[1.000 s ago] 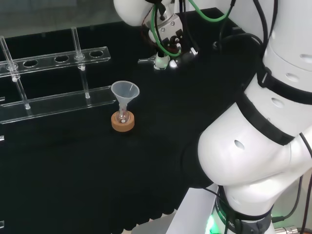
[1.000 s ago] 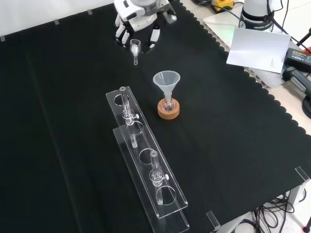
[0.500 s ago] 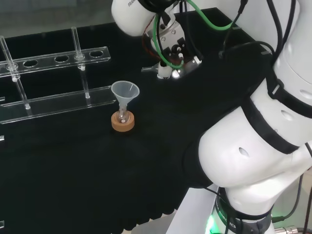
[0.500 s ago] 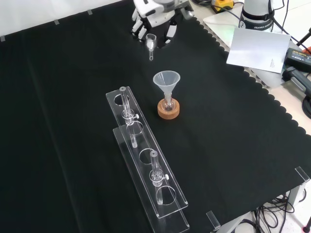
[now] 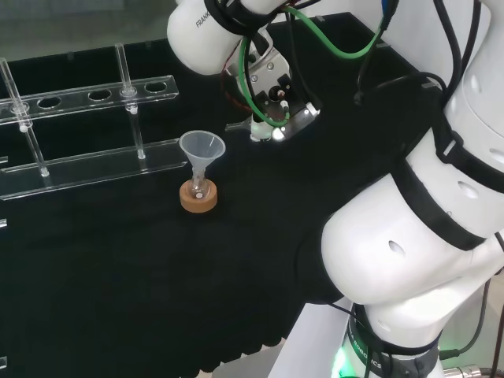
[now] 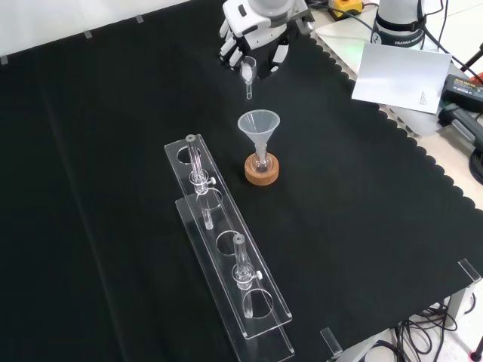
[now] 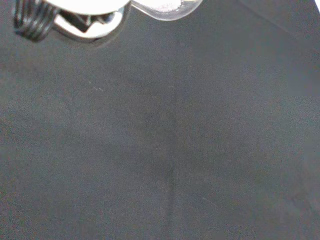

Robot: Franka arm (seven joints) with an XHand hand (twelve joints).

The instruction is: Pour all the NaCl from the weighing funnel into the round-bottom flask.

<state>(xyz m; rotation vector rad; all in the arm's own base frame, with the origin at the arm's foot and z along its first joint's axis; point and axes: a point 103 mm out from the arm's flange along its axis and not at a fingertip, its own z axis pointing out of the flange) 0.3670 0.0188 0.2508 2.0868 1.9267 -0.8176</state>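
White arm (image 5: 409, 236), blk bands, green cables.

Hand (image 6: 259, 34) carried weighing funnel (image 6: 247, 73) nearer flask (image 6: 261, 161)

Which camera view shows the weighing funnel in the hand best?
The front view: the weighing funnel hangs clear below the hand. The head view shows it mostly hidden; the wrist view shows its blurred edge.
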